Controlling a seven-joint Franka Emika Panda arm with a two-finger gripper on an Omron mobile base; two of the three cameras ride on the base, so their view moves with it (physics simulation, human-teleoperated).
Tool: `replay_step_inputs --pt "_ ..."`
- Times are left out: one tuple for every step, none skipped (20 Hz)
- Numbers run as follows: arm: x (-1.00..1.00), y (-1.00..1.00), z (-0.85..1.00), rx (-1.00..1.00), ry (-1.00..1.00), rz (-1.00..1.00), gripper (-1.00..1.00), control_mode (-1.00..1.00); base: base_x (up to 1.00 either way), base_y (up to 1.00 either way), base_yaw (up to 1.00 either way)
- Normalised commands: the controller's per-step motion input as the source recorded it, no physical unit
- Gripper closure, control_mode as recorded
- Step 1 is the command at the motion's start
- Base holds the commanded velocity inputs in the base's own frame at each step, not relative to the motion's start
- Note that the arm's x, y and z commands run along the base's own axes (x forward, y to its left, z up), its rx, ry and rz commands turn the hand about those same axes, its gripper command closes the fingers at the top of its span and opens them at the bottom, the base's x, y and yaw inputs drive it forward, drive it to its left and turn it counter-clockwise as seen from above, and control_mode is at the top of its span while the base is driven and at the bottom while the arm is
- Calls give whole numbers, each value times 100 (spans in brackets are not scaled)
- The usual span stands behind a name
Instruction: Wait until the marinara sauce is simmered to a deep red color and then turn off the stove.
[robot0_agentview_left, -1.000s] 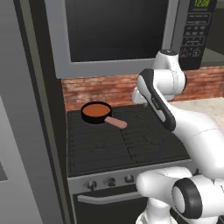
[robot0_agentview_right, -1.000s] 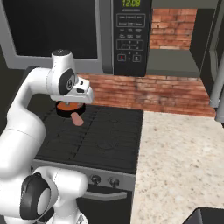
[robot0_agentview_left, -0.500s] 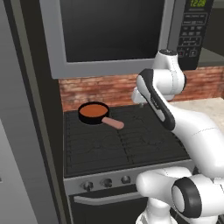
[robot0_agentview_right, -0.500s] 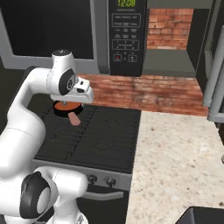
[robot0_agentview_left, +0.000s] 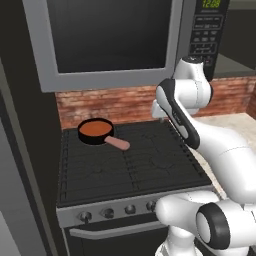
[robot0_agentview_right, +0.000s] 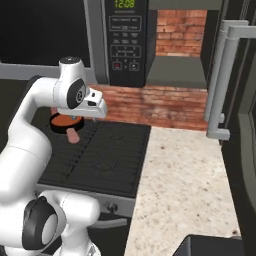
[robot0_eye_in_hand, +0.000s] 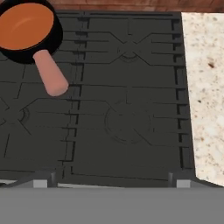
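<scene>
I had the stove (robot0_agentview_left: 125, 165) squarely ahead of the base, its grated cooktop running out to the brick wall under the microwave (robot0_agentview_left: 110, 40). The arm hung high over the stove's right half. The skillet (robot0_agentview_left: 95, 131) sat on the stove's rear-left burner, handle angled toward the front right, with the marinara sauce (robot0_eye_in_hand: 26, 26) in it reading orange-red, not yet deep red by my judgement. The knobs (robot0_agentview_left: 107, 213) lined the stove's front panel, below and nearer than the hand. The hand view gave the sauce colour best; the left base view alone showed the knobs clearly. I could not tell the fingers' spread.
</scene>
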Motion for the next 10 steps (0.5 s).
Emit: replay_step_inputs --pt "0 0 0 0 0 0 -100 100 38 -42 0" --pt "0 0 0 0 0 0 -100 100 42 -43 0" --pt "0 0 0 0 0 0 -100 100 42 -46 0" --pt "0 0 0 0 0 0 -100 100 43 -45 0" --pt "0 0 0 0 0 0 -100 100 46 -43 0" --pt "0 0 0 0 0 0 -100 100 50 -43 0" --pt "0 0 0 0 0 0 -100 100 54 -41 0" --pt "0 0 0 0 0 0 -100 100 55 -41 0" --pt "0 0 0 0 0 0 -100 100 55 -39 0" --pt "0 0 0 0 0 0 -100 100 51 -37 0"
